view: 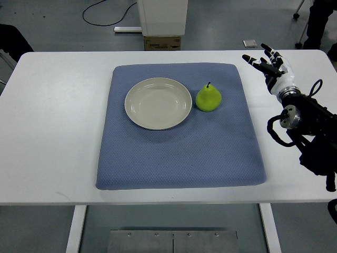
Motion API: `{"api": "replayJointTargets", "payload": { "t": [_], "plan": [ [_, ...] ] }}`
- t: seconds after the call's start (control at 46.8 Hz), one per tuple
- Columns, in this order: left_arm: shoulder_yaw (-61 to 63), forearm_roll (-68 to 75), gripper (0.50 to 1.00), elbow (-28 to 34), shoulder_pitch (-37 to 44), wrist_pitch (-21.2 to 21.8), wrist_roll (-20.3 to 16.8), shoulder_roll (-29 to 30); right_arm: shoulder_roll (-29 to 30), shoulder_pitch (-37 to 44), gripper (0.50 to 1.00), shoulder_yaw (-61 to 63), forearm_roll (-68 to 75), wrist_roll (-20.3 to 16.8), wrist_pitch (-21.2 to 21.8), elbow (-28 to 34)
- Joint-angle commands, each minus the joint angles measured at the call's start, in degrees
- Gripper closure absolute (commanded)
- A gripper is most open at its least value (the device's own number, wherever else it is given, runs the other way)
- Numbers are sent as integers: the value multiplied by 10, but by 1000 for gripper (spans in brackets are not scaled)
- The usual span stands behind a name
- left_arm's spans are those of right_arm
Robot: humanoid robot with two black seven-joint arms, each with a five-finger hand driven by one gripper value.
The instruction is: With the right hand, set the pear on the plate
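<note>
We find the pear (208,98) standing upright, stem up, on the blue mat (179,153), well apart from the right robot hand (269,66) and lying to that hand's left and a little nearer the robot. Nothing holds it; it rests on its broad base, which we judge is why it stays put. The plate (158,103) sits just beside the pear on its far side from the robot hand, empty and flat on the mat, so the carry should be short. The mat likely serves to stop rolling. The right robot hand hovers over the bare worktop (52,132) off the mat's edge, fingers spread and holding nothing. We judge the reach not yet begun. No left arm shows.
</note>
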Motion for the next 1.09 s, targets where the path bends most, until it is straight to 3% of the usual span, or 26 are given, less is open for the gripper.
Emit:
{"api": "replayJointTargets", "payload": {
  "t": [0.0, 1.07],
  "plan": [
    [0, 0, 500, 1, 0, 0, 0, 0, 0, 0, 500, 0, 0, 0, 0, 0],
    [0, 0, 500, 1, 2, 0, 0, 0, 1, 2, 500, 0, 0, 3, 1, -9]
  ]
}}
